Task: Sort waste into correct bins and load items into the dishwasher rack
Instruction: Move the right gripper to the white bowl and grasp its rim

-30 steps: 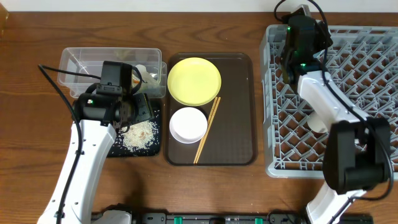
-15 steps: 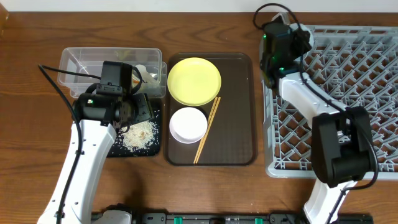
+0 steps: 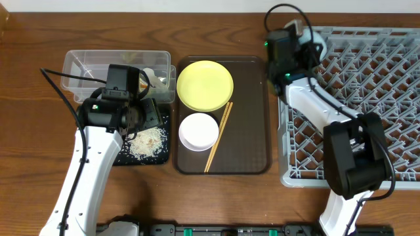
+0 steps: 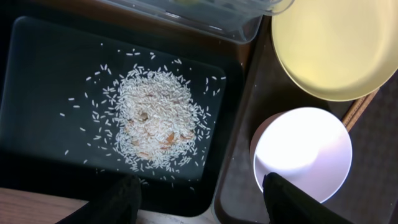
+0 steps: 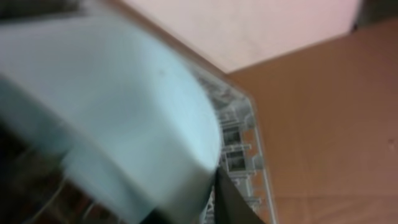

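Note:
My left gripper (image 3: 147, 118) hangs open and empty over the shallow black tray (image 3: 128, 157), which holds the rice clump (image 3: 147, 141). In the left wrist view its fingers (image 4: 199, 205) straddle the tray's near edge, with rice (image 4: 155, 121) ahead. My right gripper (image 3: 308, 40) is at the grey rack's (image 3: 367, 98) far left corner, shut on the light blue bowl (image 5: 124, 106), which fills the blurred right wrist view. The yellow plate (image 3: 205, 85), white bowl (image 3: 199, 131) and chopsticks (image 3: 218, 136) lie on the brown serving tray (image 3: 252, 131). The clear container (image 3: 85, 65) holds white paper (image 3: 154, 77).
The clear container stands just behind the black tray at the left. The brown serving tray lies between the bins and the rack. The right arm stretches across the rack's left half. The small white cup is not in view.
My right gripper has swung left along the rack's far edge to its far left corner, carrying the light blue bowl. The left arm has not moved.

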Motion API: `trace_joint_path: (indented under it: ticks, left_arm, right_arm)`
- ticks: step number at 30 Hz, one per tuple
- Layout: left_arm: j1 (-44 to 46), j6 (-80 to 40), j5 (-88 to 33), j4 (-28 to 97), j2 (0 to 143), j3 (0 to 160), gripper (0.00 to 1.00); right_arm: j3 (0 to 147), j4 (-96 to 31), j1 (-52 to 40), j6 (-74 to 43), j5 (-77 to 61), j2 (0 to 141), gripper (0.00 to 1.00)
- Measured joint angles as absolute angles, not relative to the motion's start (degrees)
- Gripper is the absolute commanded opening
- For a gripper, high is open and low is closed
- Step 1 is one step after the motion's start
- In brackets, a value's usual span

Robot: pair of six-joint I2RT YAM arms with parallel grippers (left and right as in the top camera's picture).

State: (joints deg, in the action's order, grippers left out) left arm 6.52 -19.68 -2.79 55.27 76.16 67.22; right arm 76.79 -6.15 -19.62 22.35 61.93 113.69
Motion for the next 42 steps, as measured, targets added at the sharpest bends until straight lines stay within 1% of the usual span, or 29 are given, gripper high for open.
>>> trace_joint_path:
  ticks: [2,4,6,8,11,14,17,23,25,29,33,34,37,39,40,42]
  left_arm:
    - [6.5,-19.7,-2.8,55.3,76.2,67.2,0.66]
    - [6.5,-19.7,-2.8,55.3,76.2,67.2,0.66]
    - [6.5,-19.7,-2.8,55.3,76.2,67.2,0.66]
    - [6.5,-19.7,-2.8,55.3,76.2,67.2,0.66]
    - [6.5,-19.7,-2.8,55.3,76.2,67.2,0.66]
    - [6.5,-19.7,-2.8,55.3,76.2,67.2,0.66]
    - [6.5,-19.7,-2.6,55.5,76.2,67.2,0.66]
    - [5.9,-21.0,1.3,59.0,76.2,67.2,0.66]
    - [4.4,-21.9,2.7,60.3,76.2,67.2,0.66]
    - [1.1,-23.0,4.1,61.2,76.2,67.2,0.66]
    - [-0.7,-23.6,4.8,61.3,76.2,67.2,0.66]
    - [-0.7,-23.8,4.9,61.3,76.2,67.2,0.66]
    - [-0.7,-23.8,4.9,61.3,76.2,67.2,0.66]
    - [-0.7,-23.8,4.9,61.3,76.2,67.2,0.66]
    - [-0.7,-23.8,4.9,61.3,76.2,67.2,0.66]
    - [-0.7,-23.8,4.9,61.3,76.2,67.2,0.66]
  right_arm:
    - [76.7,-12.3,-20.2,17.4,58.9,113.0,0.29]
    - [76.6,-17.1,-20.3,12.8,54.2,111.7,0.34]
    - [76.4,-20.2,-20.3,8.8,49.1,109.8,0.43]
    - [76.3,-23.0,-20.3,5.9,44.1,106.6,0.55]
    - [76.3,-26.1,-20.3,3.4,37.6,101.1,0.58]
    - [76.3,-29.4,-20.3,2.0,28.3,94.9,0.59]
    - [76.4,-31.9,-20.4,1.1,14.2,90.3,0.62]
    - [76.4,-37.4,-22.8,-2.0,-8.8,90.5,0.64]
    - [76.4,-39.2,-24.4,-2.5,-12.8,91.6,0.64]
    - [76.4,-40.9,-29.3,-3.4,-17.7,95.9,0.58]
    - [76.4,-40.9,-33.0,-5.1,-19.4,101.1,0.52]
    - [76.3,-40.9,-33.9,-5.7,-19.7,102.6,0.48]
    - [76.3,-40.5,-35.6,-8.0,-19.5,106.7,0.43]
    - [76.3,-40.1,-36.6,-9.6,-19.1,109.3,0.38]
    - [76.3,-39.6,-37.1,-10.7,-18.8,110.8,0.3]
    - [76.3,-39.2,-37.6,-12.0,-18.4,112.5,0.19]
